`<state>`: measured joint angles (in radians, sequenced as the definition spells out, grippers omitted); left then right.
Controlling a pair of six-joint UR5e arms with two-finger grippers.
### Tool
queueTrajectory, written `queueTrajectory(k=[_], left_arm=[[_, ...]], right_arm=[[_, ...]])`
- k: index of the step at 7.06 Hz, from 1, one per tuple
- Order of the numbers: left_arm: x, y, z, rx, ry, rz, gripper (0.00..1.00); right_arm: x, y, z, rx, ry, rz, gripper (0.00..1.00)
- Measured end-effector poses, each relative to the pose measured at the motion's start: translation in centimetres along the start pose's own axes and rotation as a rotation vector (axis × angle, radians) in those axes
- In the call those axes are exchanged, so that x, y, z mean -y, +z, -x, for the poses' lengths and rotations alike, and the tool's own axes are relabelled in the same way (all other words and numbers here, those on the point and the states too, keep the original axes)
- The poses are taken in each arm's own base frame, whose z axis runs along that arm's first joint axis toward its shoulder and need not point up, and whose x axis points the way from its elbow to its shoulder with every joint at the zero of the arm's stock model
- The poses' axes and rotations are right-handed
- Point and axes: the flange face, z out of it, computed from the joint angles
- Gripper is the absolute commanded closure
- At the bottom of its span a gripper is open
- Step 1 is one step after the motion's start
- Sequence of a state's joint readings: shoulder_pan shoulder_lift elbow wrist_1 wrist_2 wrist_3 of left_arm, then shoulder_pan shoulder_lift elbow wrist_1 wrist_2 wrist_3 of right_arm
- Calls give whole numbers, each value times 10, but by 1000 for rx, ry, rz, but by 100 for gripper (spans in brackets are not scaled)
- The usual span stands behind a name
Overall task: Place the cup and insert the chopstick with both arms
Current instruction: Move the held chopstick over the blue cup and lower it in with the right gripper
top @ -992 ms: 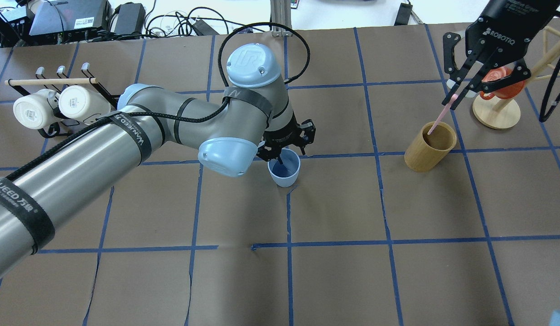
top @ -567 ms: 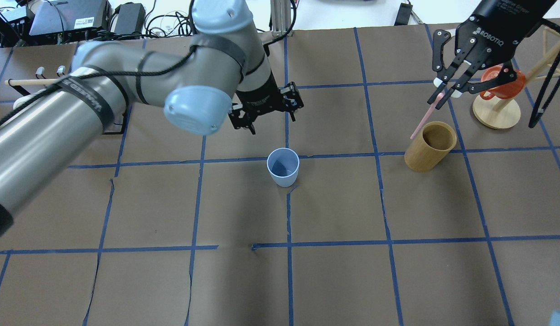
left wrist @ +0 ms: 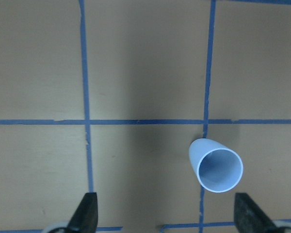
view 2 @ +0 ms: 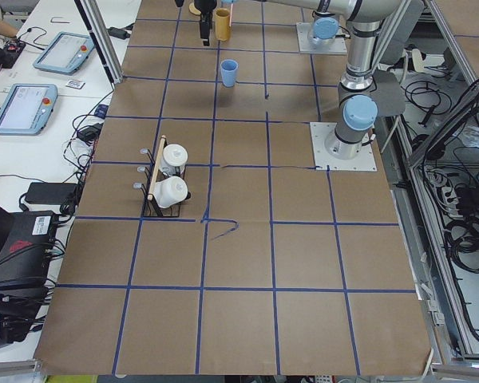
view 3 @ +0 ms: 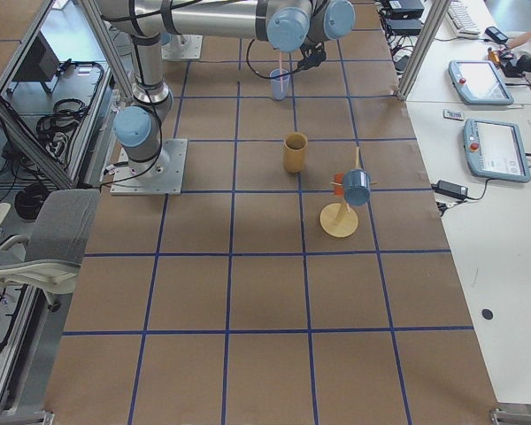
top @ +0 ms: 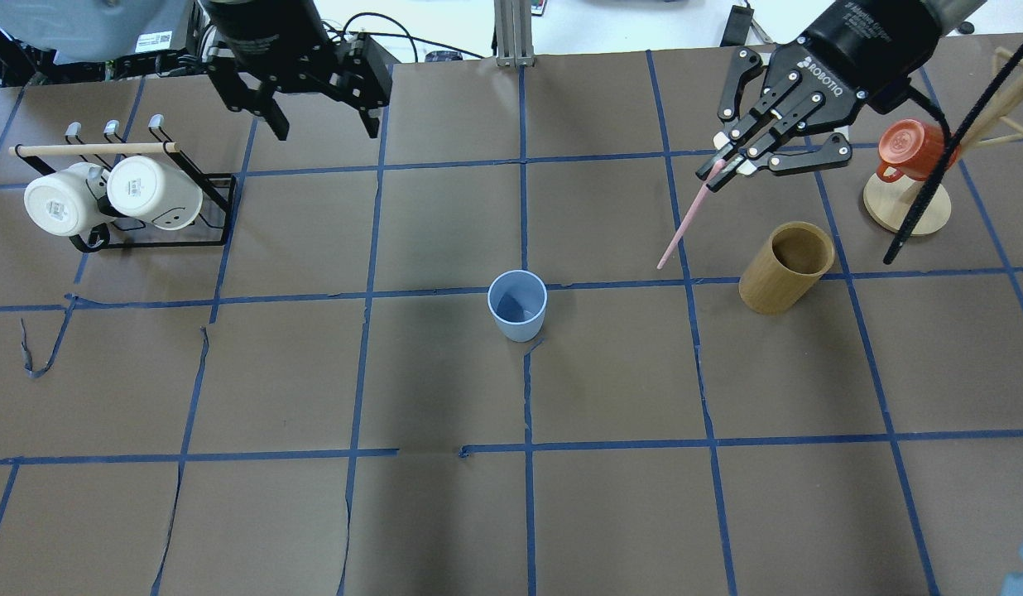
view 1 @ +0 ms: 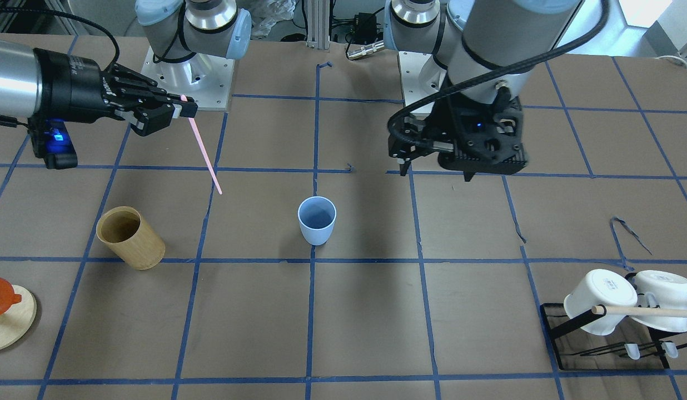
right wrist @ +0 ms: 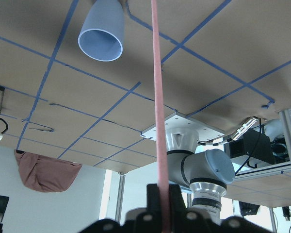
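The light blue cup (top: pixel 518 305) stands upright and alone at the table's middle; it also shows in the front view (view 1: pixel 317 220) and in the left wrist view (left wrist: pixel 216 166). My left gripper (top: pixel 325 131) is open and empty, raised well behind and to the left of the cup (view 1: pixel 436 173). My right gripper (top: pixel 721 172) is shut on the top end of the pink chopstick (top: pixel 685 223). The chopstick hangs slanted in the air, its tip between the cup and the bamboo cylinder. The right wrist view shows the chopstick (right wrist: pixel 157 97) beside the cup (right wrist: pixel 103 36).
A tan bamboo cylinder (top: pixel 786 266) stands right of the cup. A wooden stand with a red mug (top: pixel 909 178) is at the far right. A black rack with two white mugs and a wooden rod (top: pixel 114 194) is at the far left.
My left gripper let go of the cup and drew up and back to the left. My right gripper lifted the chopstick out of the bamboo cylinder and carried it left.
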<state>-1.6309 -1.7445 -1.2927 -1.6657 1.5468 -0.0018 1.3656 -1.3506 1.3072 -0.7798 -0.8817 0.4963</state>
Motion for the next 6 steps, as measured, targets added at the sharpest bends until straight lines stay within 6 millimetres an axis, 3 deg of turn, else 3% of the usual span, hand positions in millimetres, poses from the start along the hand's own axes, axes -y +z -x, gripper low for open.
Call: queueTrajectory(k=[2,3,6], left_arm=[[-23,-7,33,7,17,8,8],[-39,2,38,6,43,10,0],[-60,9,48,35,61,-58,0]], right_arm=[[-13,40,21,37,70,77,87],[-23,58,35,39,101,72,87],[-27,96,67,63,170,-5,87]])
